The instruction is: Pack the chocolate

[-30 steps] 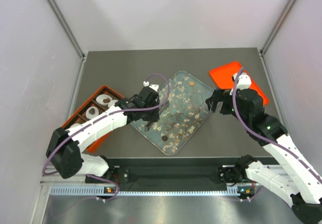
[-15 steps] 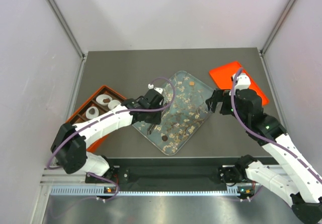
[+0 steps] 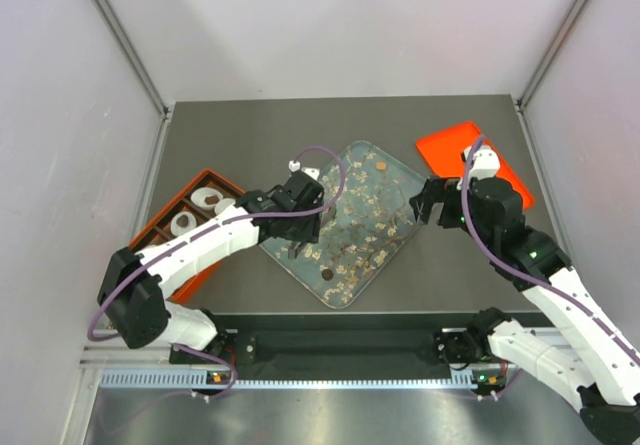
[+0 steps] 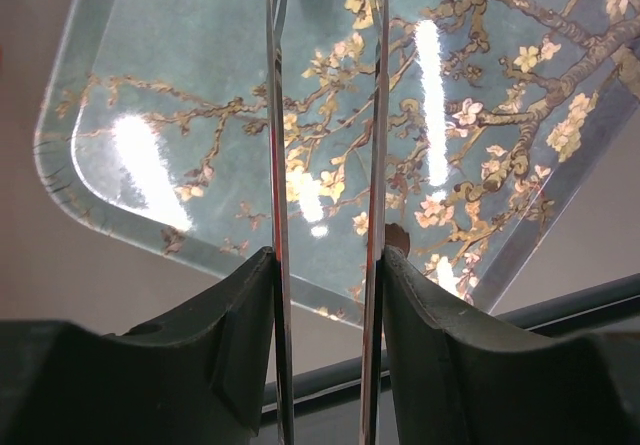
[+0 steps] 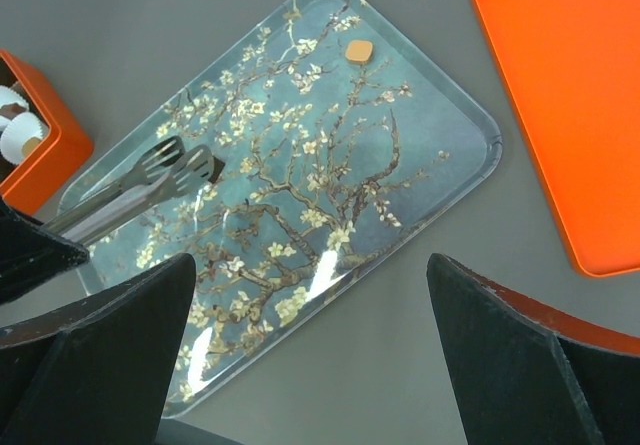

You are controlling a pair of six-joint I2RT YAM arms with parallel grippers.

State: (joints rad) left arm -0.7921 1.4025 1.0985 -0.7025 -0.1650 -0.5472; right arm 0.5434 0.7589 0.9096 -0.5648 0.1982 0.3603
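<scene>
While L gripper (image 4: 325, 265) eases its squeeze on tongs (image 4: 278, 145), R gripper (image 5: 310, 265) stays wide open.

Top cam looks down from above and behind the arms, left wrist cam hugs the clear blossom-printed rectangular tray (image 4: 150, 85), right wrist cam views it from higher, so all three share it.

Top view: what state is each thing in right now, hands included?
left hand: closed on the tongs.
tongs: held, tips slightly apart over the tray.
right hand: open, empty.
tray: flat on the table.
caramel chocolate: loose on the tray, unpacked.
dark chocolate: loose on the tray, unpacked.
orange box: open, paper cups inside.
orange lid: off, lying on the table.
</scene>
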